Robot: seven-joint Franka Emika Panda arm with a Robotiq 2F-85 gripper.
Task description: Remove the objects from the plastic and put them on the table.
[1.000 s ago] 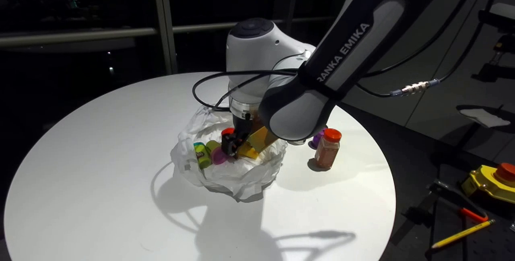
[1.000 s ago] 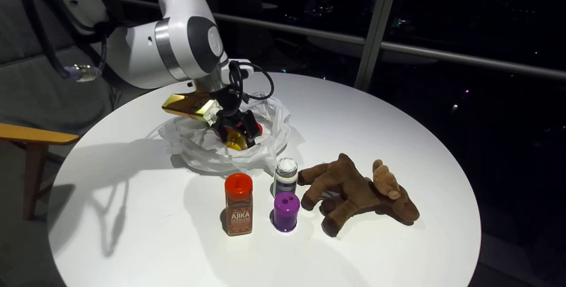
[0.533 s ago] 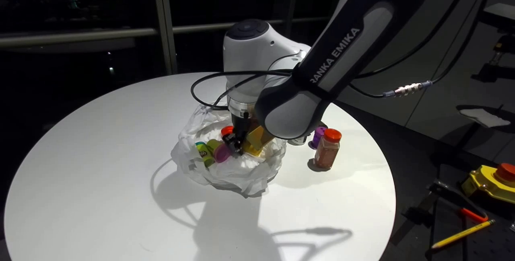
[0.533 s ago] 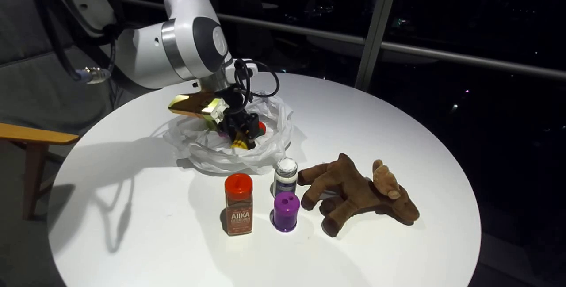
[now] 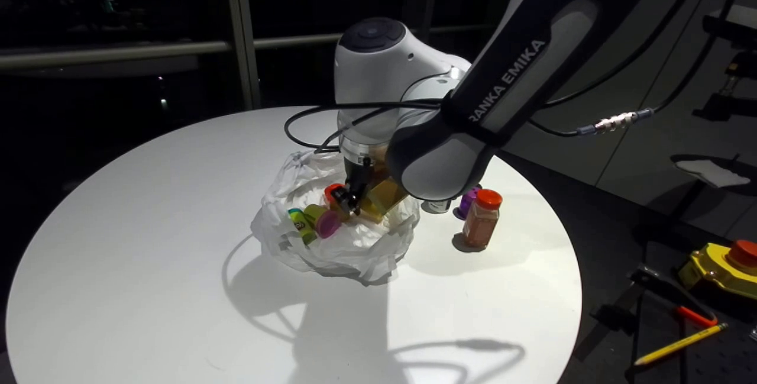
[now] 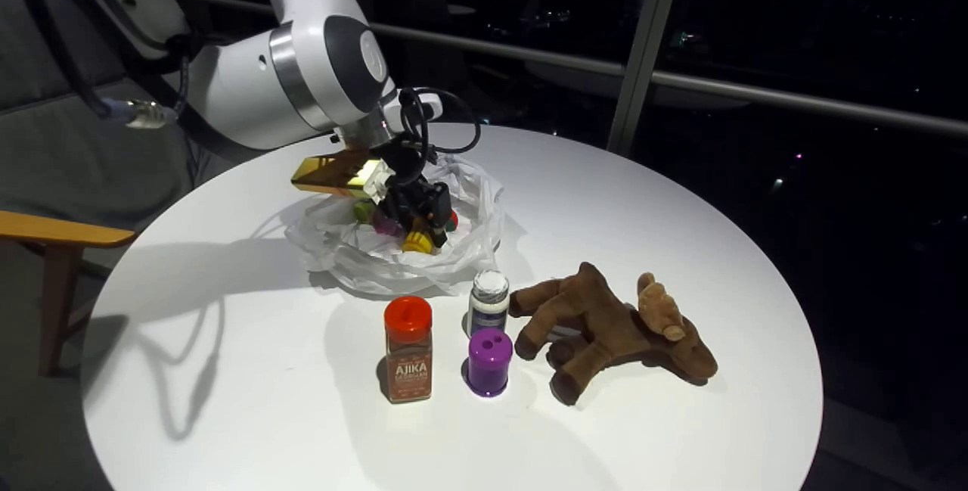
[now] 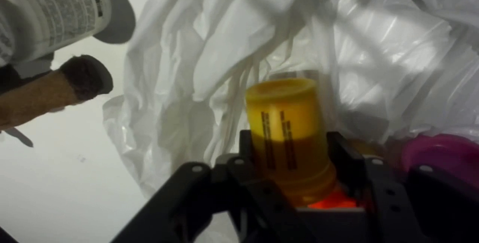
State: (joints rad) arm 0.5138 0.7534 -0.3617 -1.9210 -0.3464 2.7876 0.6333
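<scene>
In the wrist view a yellow tub [image 7: 286,127] with dark print stands between my gripper's [image 7: 290,140] two black fingers, which press on its sides. The same yellow tub [image 6: 417,241] shows at the jaws, over the crumpled white plastic bag [image 6: 363,271]. Whether its lower end touches the bag is unclear. Inside the plastic, beside my gripper, lie a green can [image 5: 301,226] and a tub with a magenta lid [image 5: 328,224]. A red-topped object [image 5: 333,192] sits partly hidden behind the fingers.
On the white table [image 5: 148,242], near the bag, stand a red-lidded spice jar [image 6: 409,351], a white bottle [image 6: 489,302] and a purple sharpener [image 6: 490,362]. A brown plush moose [image 6: 605,324] lies beside them. A gold block [image 6: 333,175] juts from the wrist.
The jaws have drawn in from wide open onto the yellow tub. The arm has risen a little, and the gripper sits somewhat higher over the bag.
</scene>
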